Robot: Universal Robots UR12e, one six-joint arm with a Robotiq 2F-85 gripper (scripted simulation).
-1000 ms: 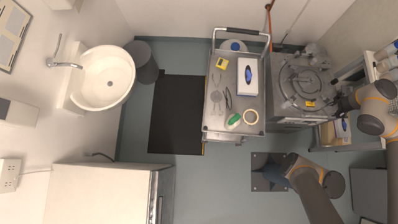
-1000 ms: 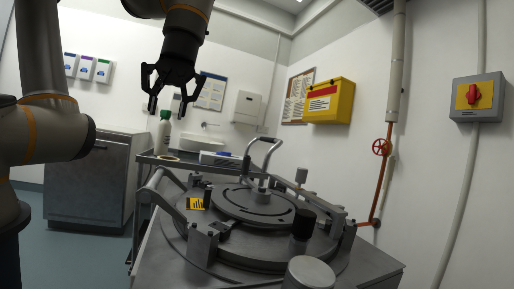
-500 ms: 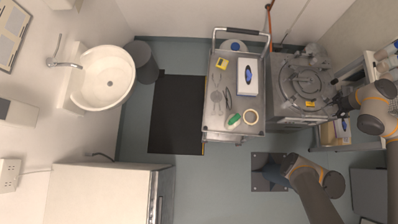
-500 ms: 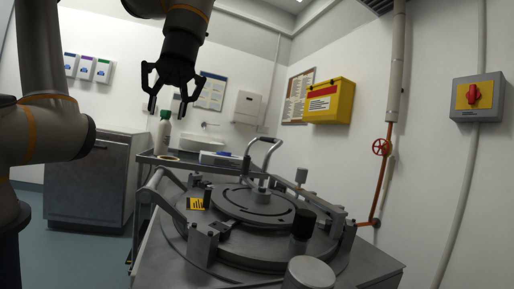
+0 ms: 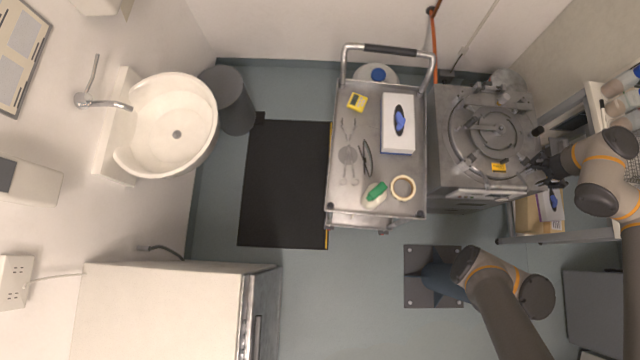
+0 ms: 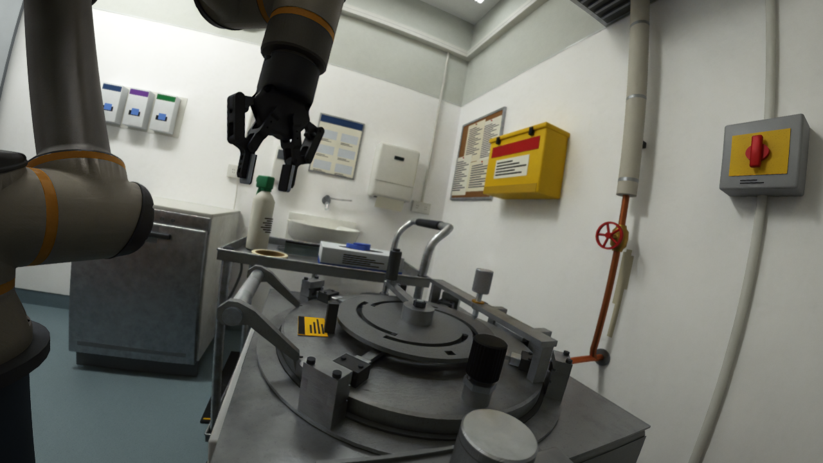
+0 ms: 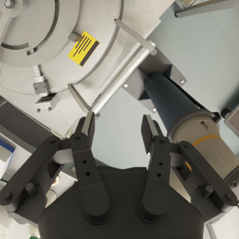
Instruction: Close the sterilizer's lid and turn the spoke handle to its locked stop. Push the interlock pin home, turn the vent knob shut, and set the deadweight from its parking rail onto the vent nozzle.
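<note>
The deadweight (image 6: pixel 498 437) is partly cut off at the bottom edge of the second side camera, at the sterilizer's near corner. The sterilizer's round lid (image 6: pixel 403 357) (image 5: pixel 484 137) lies flat and closed. The spoke handle hub (image 6: pixel 418 311) sits at its centre. A black vent knob (image 6: pixel 486 358) stands on the lid's near side. A bar handle (image 6: pixel 247 299) (image 7: pixel 124 71) runs along the front edge. My gripper (image 6: pixel 269 161) (image 7: pixel 119 124) (image 5: pixel 537 167) hangs open and empty, high above the front edge of the sterilizer.
A steel cart (image 5: pixel 377 145) stands beside the sterilizer, carrying a tissue box (image 5: pixel 398 122), a tape roll (image 5: pixel 403 188) and a spray bottle (image 6: pixel 260 213). The arm's base pedestal (image 5: pixel 432 275) stands on the floor in front. A shelf unit (image 5: pixel 555 210) is on the right.
</note>
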